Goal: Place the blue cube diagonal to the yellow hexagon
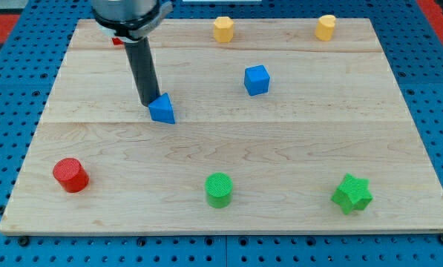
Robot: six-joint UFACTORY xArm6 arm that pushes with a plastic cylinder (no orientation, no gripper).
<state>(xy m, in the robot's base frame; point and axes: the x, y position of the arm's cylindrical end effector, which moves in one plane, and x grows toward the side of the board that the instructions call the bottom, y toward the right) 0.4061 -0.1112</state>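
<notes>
The blue cube (257,80) sits on the wooden board (228,148), right of centre in the upper half. The yellow hexagon (223,29) stands near the view's top edge, above and a little left of the cube, with a clear gap between them. My tip (150,102) is well to the left of the cube. It rests against the left side of a blue triangular block (162,109).
A second yellow block (326,27) stands at the top right. A red cylinder (71,175) is at the bottom left, a green cylinder (219,190) at the bottom middle and a green star (352,193) at the bottom right. A small red block (117,41) peeks out behind the arm.
</notes>
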